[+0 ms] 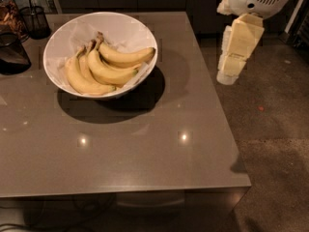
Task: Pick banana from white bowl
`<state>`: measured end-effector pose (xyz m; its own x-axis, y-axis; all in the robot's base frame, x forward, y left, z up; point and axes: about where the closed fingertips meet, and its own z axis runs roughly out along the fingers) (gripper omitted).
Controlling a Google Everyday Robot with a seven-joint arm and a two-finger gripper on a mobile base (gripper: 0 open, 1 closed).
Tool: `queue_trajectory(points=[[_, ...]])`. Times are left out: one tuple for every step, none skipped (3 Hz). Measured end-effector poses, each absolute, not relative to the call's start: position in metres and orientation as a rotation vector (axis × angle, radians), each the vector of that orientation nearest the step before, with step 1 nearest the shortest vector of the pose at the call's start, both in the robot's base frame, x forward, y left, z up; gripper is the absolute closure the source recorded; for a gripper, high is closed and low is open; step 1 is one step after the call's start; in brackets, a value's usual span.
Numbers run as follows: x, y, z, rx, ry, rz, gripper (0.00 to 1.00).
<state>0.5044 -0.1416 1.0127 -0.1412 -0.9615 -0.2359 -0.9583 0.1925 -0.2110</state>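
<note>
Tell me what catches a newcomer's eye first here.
The white bowl at the back of the grey table, holding the banana beside three other bananas. Next, the pale gripper hanging over the floor off the table's right edge, well apart from the bowl.
</note>
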Motion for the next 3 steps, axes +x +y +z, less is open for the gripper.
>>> queue_trajectory(points=[[0.511, -0.138, 1.015, -1.794, 2.137, -0.027, 0.00], [0.532, -0.113, 1.024, -1.750, 2.086, 0.008, 0.00], [0.562, -0.083, 1.025, -1.771, 2.065, 0.057, 0.00]])
